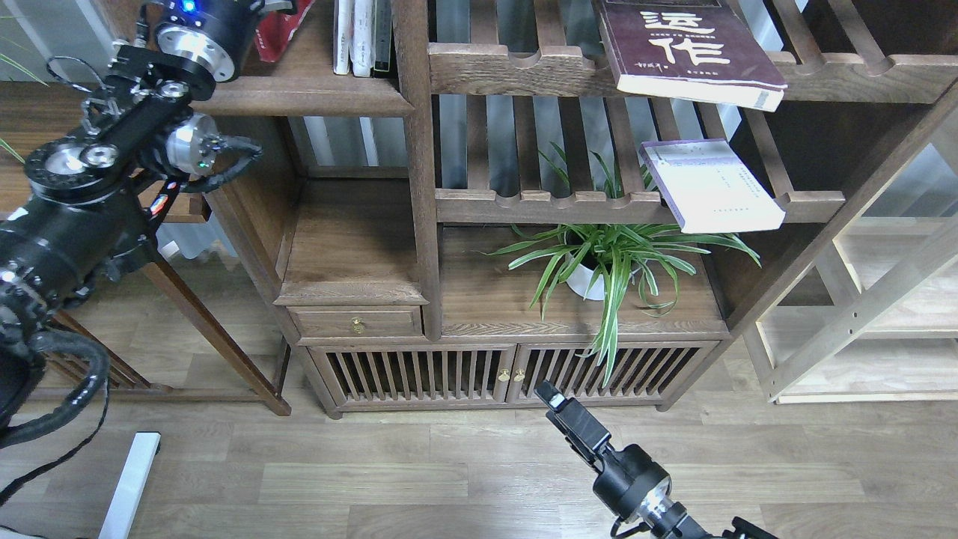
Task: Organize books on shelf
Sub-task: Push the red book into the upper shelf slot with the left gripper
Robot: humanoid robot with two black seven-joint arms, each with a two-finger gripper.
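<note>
The red book [278, 36] hangs tilted over the left end of the solid dark-brown shelf [299, 96], at the top edge of the head view. My left gripper [271, 6] is at that book; its fingers are cut off by the frame edge. The book travels with the wrist. The maroon book [685, 49] with white characters lies on the upper slatted rack. The pale white-lavender book [711, 187] lies on the lower slatted rack. My right gripper [550, 393] is low over the floor before the cabinet doors, dark and end-on, holding nothing that I can see.
Thin white-spined volumes [359, 37] stand at the shelf's right end against the post [419, 150]. A potted spider plant [606, 262] stands under the lower rack. A lighter wooden frame [861, 299] is at the right. A drawer [358, 322] sits below the left niche.
</note>
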